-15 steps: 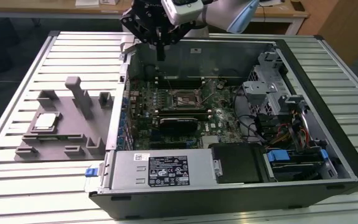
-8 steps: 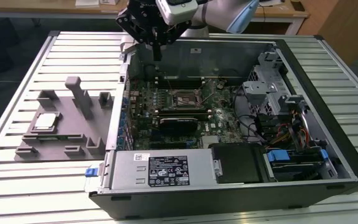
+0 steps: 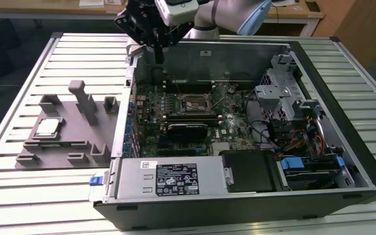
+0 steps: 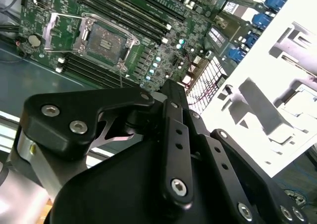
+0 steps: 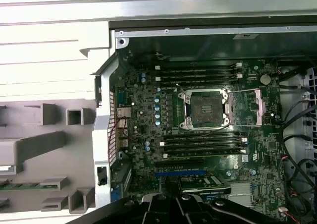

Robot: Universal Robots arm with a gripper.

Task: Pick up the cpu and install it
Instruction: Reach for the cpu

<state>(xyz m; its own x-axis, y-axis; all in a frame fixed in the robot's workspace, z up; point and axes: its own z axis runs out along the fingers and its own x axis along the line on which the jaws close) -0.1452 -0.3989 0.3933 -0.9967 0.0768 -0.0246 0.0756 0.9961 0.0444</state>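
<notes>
table: slatted pale metal table (image 3: 18,196) under everything, with wooden desks behind it in the exterior view.
case: black computer case (image 3: 240,215) lying open on the slats, with a grey power supply box (image 3: 168,178) bearing a white label along its near edge.
holder: grey moulded holder (image 3: 77,142) just beside the case on the exterior view's left; the second wrist view shows it washed pale (image 4: 277,85).
board: green motherboard (image 3: 175,117) on the case floor. the first wrist view looks flat down on it (image 5: 148,115).
arm: pale arm (image 3: 240,14) reaching in over the case's far wall.
gripper: black gripper (image 3: 157,58) hanging above the far wall toward the exterior view's left, fingers drawn to one narrow tip, holding nothing.
socket: square socket (image 3: 195,104) mid-board, well apart from the gripper. the first wrist view shows its metal bracket (image 5: 250,107) swung aside.
cpu: silver-topped cpu (image 3: 47,127) lying flat on the holder, outside the case and well apart from gripper and socket.
</notes>
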